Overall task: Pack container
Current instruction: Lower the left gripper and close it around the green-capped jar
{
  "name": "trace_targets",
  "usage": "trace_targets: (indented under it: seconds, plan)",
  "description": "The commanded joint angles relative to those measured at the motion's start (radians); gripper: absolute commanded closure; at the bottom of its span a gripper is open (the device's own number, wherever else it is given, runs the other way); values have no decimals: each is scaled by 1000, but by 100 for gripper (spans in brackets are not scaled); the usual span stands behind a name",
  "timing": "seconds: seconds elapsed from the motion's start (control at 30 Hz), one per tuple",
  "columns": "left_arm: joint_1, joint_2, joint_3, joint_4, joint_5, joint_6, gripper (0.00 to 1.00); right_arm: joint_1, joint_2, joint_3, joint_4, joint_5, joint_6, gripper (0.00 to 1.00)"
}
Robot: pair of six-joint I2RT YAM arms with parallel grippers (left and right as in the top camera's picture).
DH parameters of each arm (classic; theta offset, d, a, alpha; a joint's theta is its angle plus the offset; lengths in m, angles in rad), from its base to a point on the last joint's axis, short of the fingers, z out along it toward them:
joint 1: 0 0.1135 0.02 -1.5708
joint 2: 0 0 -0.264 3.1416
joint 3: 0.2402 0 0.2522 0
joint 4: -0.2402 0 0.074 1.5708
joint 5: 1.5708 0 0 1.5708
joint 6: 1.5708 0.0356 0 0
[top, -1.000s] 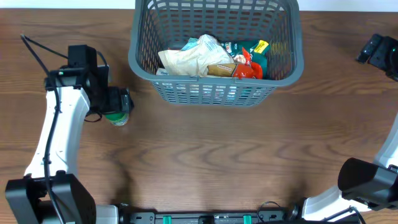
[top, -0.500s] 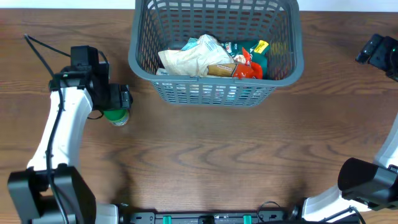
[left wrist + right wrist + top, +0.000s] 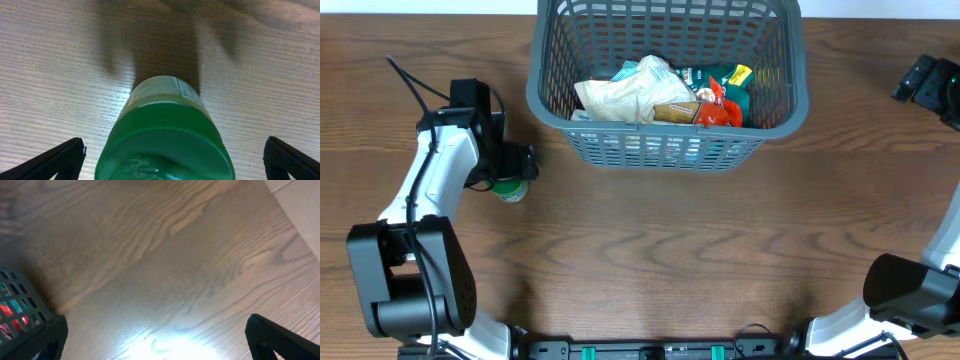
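The blue-grey basket [image 3: 665, 140] stands at the back middle of the table, holding a crumpled beige bag [image 3: 620, 95], a green packet and a red item. A corner of the basket shows in the right wrist view [image 3: 20, 315]. A green-capped bottle [image 3: 507, 187] stands on the table left of the basket. My left gripper [image 3: 510, 165] is right above it, open, with its fingers wide on either side of the green cap [image 3: 165, 145] and not touching it. My right gripper [image 3: 157, 335] is open and empty over bare wood at the far right [image 3: 925, 80].
The wooden table [image 3: 670, 260] stretches in front of the basket. A black cable [image 3: 415, 85] runs from the left arm. A pale floor strip [image 3: 300, 210] shows past the table's back edge.
My left arm has moved down, staying over the green-capped bottle. The bottle, the basket and the right arm have not moved.
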Motion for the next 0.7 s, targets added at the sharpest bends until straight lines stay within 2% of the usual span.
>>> trace_targets:
  seconds: [0.0, 0.67]
  plan:
    - [3, 24, -3, 3, -16, -2, 1, -6, 0, 0, -1, 10, 8, 1]
    - [3, 33, -45, 58, -46, -13, 1, -6, 0, 0, -1, 10, 8, 1]
